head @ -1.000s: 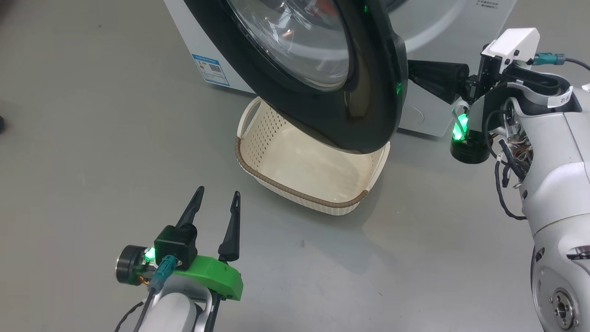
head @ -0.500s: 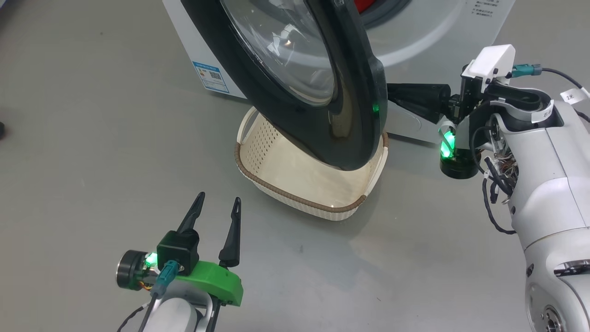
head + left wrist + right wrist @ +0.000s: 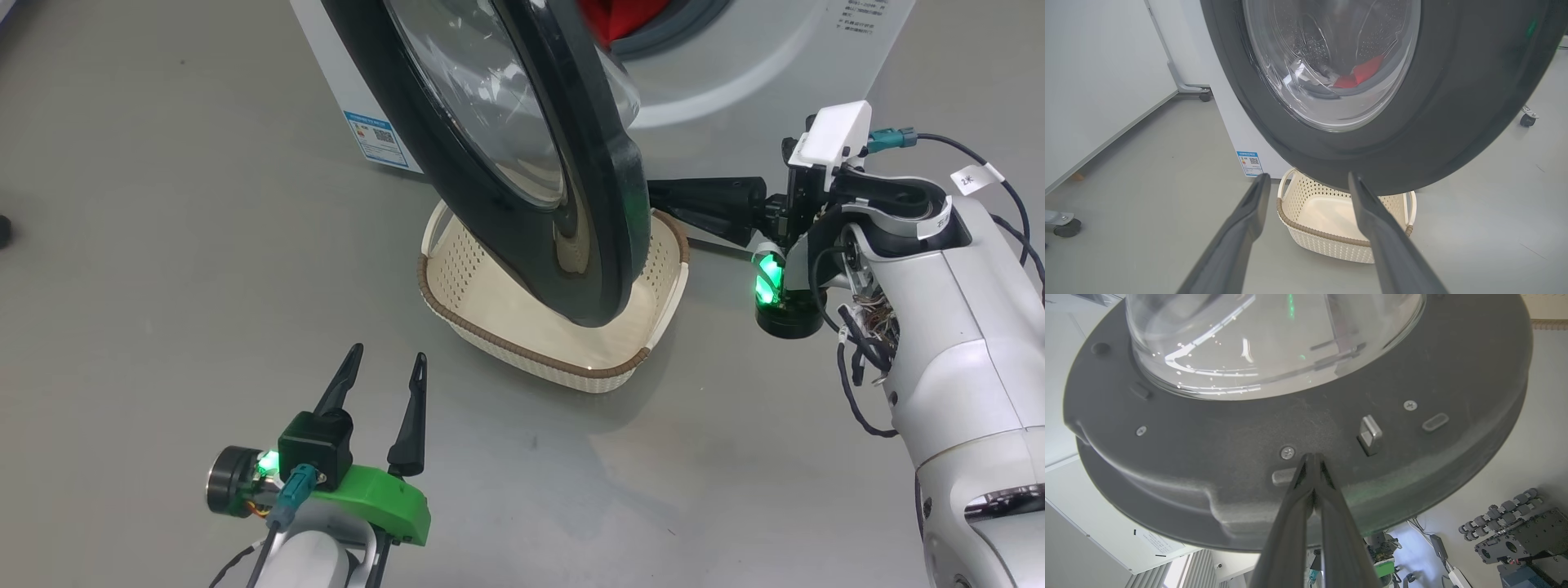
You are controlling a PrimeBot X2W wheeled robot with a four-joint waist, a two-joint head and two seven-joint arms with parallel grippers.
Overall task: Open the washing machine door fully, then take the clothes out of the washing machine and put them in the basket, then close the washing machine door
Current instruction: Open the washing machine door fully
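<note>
washing machine door (image 3: 608, 212) swung wider than before | right pincer (image 3: 1312, 457) clenched, tips against door's inner face | left pincer (image 3: 388, 352) released, basket (image 3: 461, 261) ahead

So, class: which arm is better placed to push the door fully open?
Right. The right gripper, shut, has its tips against the inner face of the washing machine door; the left gripper is open, low, apart from it.

Washing machine door (image 3: 506, 147): top running off the head view's upper edge.
Basket (image 3: 531, 358): middle lying hidden behind that door.
Clothes (image 3: 608, 20): mostly hiding behind the door's rim.
Label (image 3: 375, 140): print showing too small to read.
</note>
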